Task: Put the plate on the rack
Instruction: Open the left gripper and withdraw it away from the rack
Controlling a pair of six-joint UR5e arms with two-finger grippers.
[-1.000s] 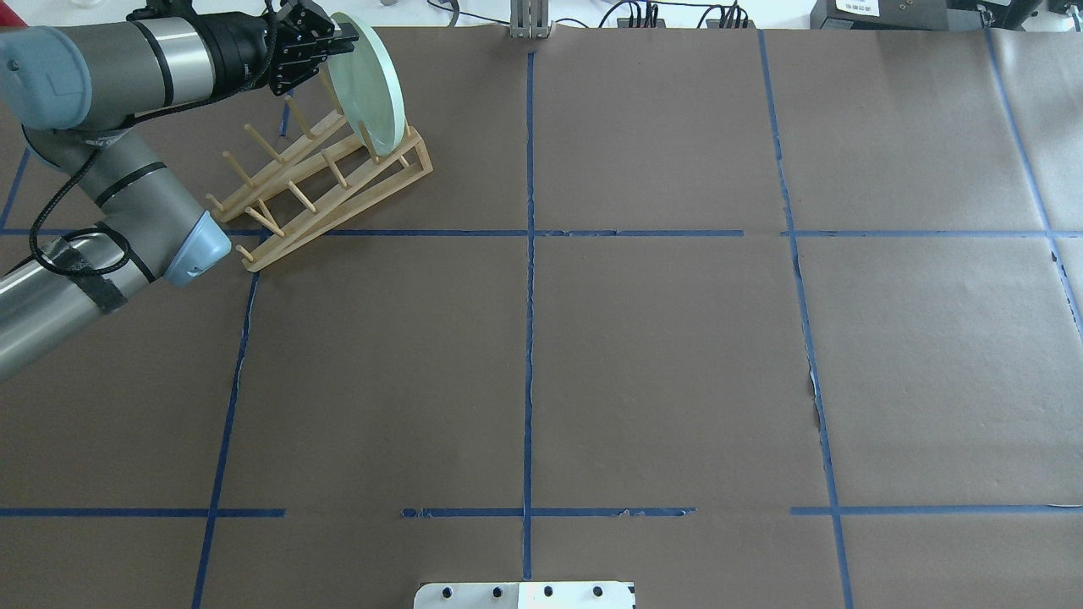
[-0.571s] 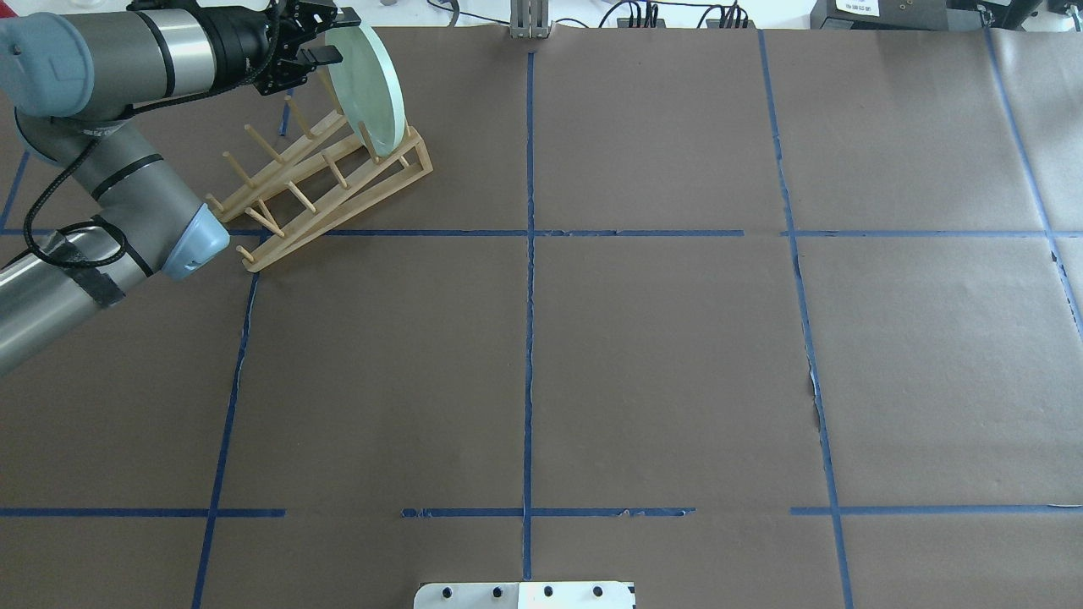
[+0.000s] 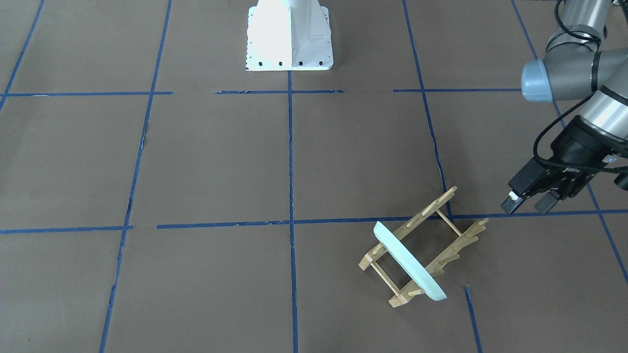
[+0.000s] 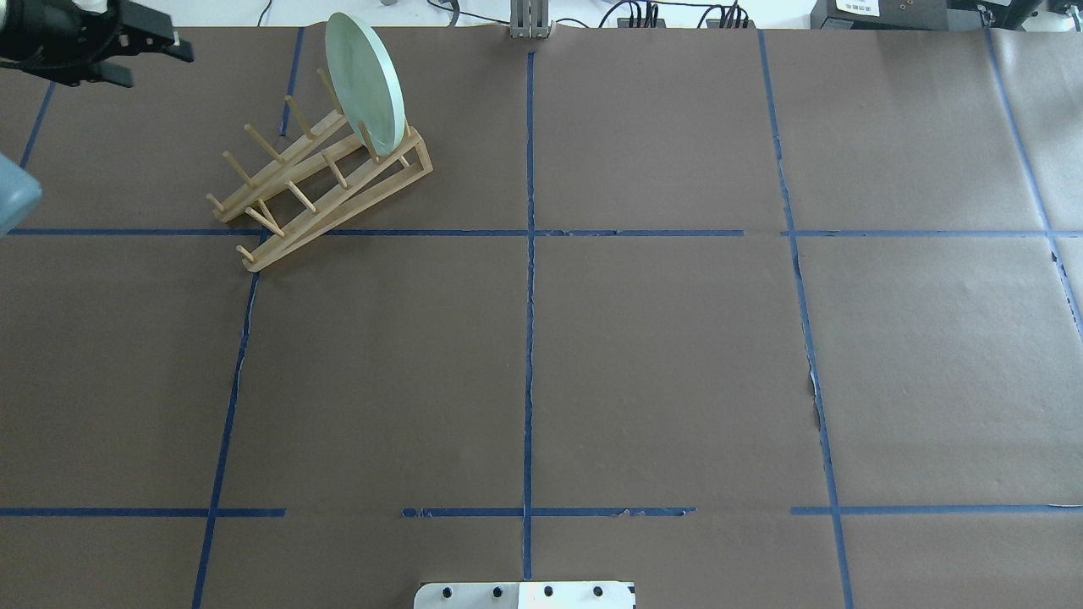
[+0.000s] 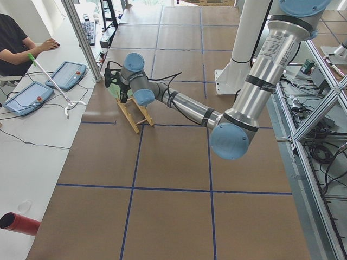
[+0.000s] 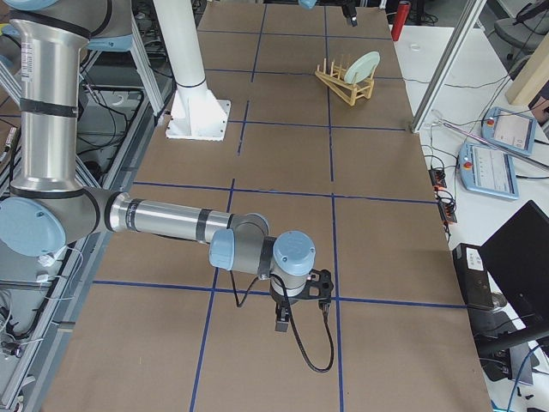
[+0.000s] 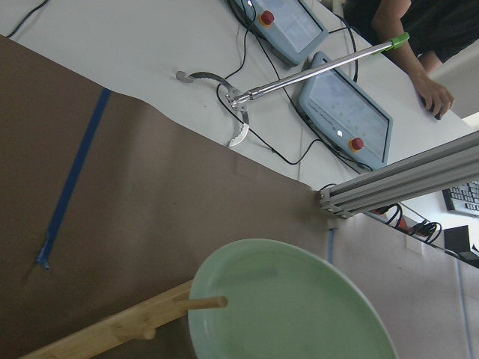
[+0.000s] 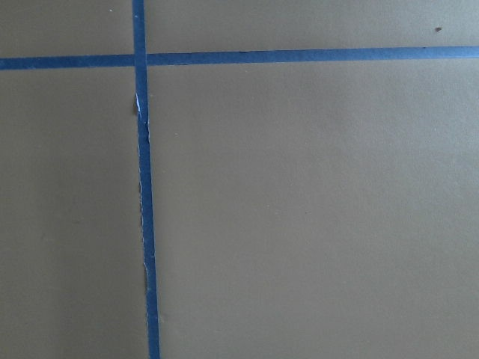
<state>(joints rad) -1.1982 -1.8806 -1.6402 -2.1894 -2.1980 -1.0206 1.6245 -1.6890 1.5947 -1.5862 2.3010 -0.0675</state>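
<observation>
Plate [image 4: 365, 80] and rack [image 4: 288, 244] look settled, so I judge the step in hand to be getting the arm clear. Read the overhead view from its left.

At the left edge the left gripper [image 4: 157, 69] hangs well apart from the rack, jaws wide and holding nothing. Leave them wide and take the arm up and off toward that edge. Do not swing it low across the free pegs. The rack looks light, and I would expect a brush against it to slide it or shake the load.

Next comes the rack, set at a slant on the brown paper, most of its slots bare.

At its far right end the plate stands on edge, tilted, in the last slot. In the left wrist view one peg [image 7: 200, 303] crosses the plate's face, which suggests the plate leans on it. Watch that view as you go: if the rim rocks or creeps along the rail, stop and wait for it to settle.

Furthest right, out of the overhead view, the right gripper [image 6: 296, 309] sits low over the table, far from the rack. Its wrist camera shows only paper and blue tape, and its jaws stand wide open. It has no part here, so let it be.
</observation>
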